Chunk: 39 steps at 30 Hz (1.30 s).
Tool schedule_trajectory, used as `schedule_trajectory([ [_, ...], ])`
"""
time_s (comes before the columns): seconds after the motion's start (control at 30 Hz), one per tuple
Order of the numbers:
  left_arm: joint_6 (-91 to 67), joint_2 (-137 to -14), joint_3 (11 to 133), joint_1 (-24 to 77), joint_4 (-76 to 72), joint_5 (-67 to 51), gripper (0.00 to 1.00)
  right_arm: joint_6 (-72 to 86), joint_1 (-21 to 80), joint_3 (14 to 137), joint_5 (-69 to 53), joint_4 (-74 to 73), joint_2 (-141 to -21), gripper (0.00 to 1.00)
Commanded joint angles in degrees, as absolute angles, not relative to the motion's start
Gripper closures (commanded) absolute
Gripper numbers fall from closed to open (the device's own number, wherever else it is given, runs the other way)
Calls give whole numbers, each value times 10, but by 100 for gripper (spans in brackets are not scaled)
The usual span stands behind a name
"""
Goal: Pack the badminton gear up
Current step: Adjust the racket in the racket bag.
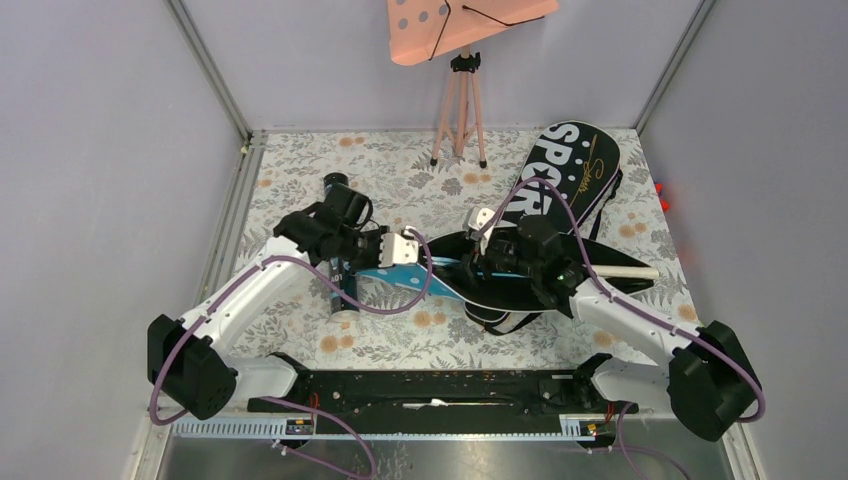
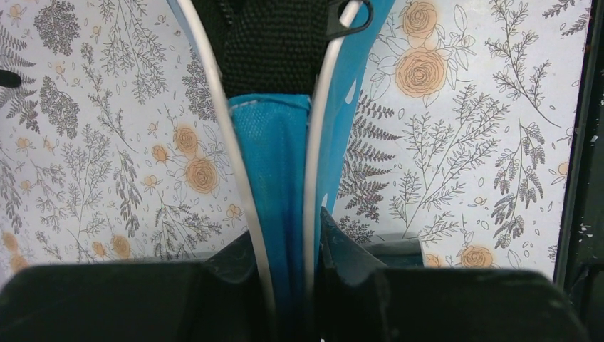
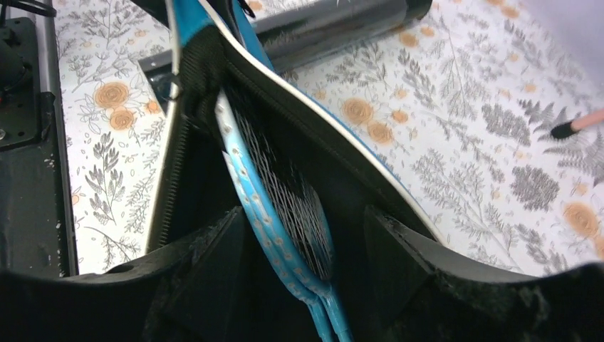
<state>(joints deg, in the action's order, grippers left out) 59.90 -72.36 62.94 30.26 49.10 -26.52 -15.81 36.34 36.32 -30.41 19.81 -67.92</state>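
Observation:
A black and blue bag lies open in the middle of the table. My left gripper is shut on its blue end, pinching the fabric and white piping. My right gripper is open at the bag's mouth. Two light-blue racket hoops pass between its fingers, touching neither. A pale racket handle sticks out to the right. The black tube lies beside the left arm. A second black SPORT bag rests at the back right.
The pink perforated board stands on its tripod legs at the back centre, with one foot seen in the right wrist view. A black rail spans the near edge between the arm bases. Grey walls close in both sides.

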Motion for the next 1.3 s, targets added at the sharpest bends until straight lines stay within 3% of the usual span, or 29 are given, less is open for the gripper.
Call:
schedule_trajectory([
  [0.0, 581, -722, 635, 302, 520, -267, 100, -203, 402, 385, -244, 178, -672, 31],
  [0.1, 576, -733, 648, 303, 531, -276, 100, -231, 432, 407, -219, 193, -699, 31],
  [0.23, 575, -741, 651, 304, 536, -277, 100, -244, 458, 424, -211, 243, -722, 42],
  [0.5, 578, -748, 647, 305, 535, -273, 100, -249, 472, 438, -230, 255, -721, 34],
  [0.73, 580, -748, 647, 305, 535, -274, 100, -231, 473, 466, -262, 271, -749, 44],
  [1.03, 580, -758, 652, 305, 535, -261, 100, -191, 475, 470, -316, 259, -715, 62],
  [1.17, 580, -759, 653, 305, 535, -256, 100, -185, 475, 492, -315, 196, -712, 91],
  [1.23, 581, -759, 651, 305, 529, -243, 100, -178, 475, 512, -287, 139, -704, 100],
  [1.27, 580, -757, 645, 305, 521, -232, 100, -172, 475, 535, -269, 98, -698, 100],
])
